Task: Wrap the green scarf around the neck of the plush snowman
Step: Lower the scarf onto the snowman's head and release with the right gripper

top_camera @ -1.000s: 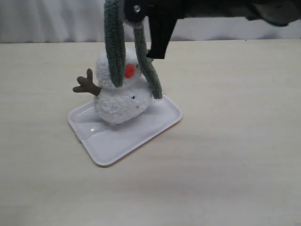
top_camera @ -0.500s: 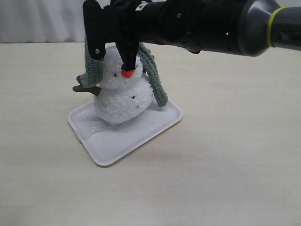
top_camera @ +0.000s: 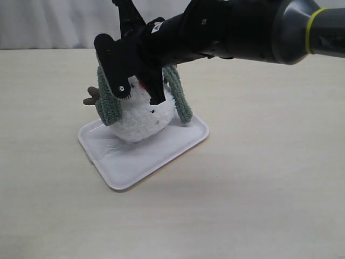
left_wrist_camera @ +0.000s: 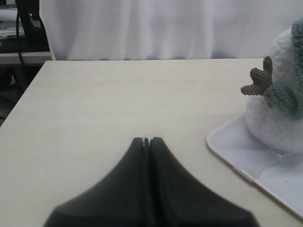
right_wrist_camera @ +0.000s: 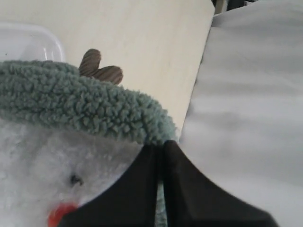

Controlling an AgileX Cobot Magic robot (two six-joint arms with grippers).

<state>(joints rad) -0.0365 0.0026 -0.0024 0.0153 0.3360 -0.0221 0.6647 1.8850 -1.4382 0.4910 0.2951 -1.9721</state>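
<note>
We see right gripper [right_wrist_camera: 160,142] jaws pressed together, pinching (we judge) green scarf [top_camera: 109,105]. Scarf drapes over plush snowman [top_camera: 141,116] on white tray [top_camera: 129,167], ends hanging either side. Idle left gripper [left_wrist_camera: 146,139] closed, empty.

Risk: tug topples snowman, or scarf slips off head. Brown twig arm [top_camera: 91,98] could snag. Bulky right arm [top_camera: 242,27] hides neck from us.

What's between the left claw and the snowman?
Just bare table and the white tray's rim before the snowman, shown in the left wrist view.

No legible text, no labels, no brand marks, no numbers in any view
</note>
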